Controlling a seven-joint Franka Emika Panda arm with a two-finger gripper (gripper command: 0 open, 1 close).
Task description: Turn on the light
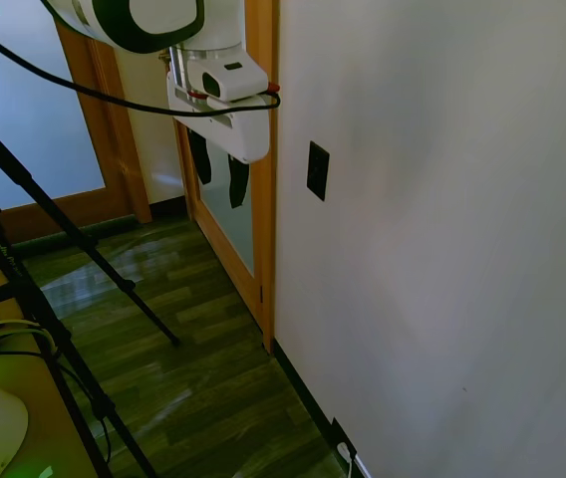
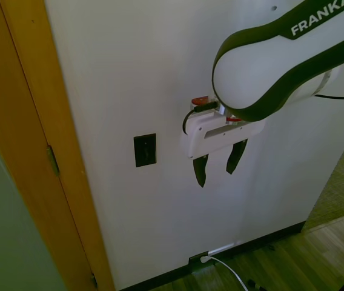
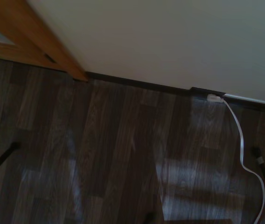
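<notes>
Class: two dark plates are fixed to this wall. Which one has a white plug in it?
The low socket at the baseboard: a white plug and cable run from it. The black switch plate, higher up beside the wooden door frame, has nothing plugged in.

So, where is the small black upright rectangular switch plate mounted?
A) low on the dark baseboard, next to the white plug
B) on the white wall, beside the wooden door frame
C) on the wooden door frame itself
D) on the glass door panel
B: the small black upright rectangular switch plate sits on the white wall, a little off the wooden door frame, while the open gripper hangs near it, not touching it.
</notes>
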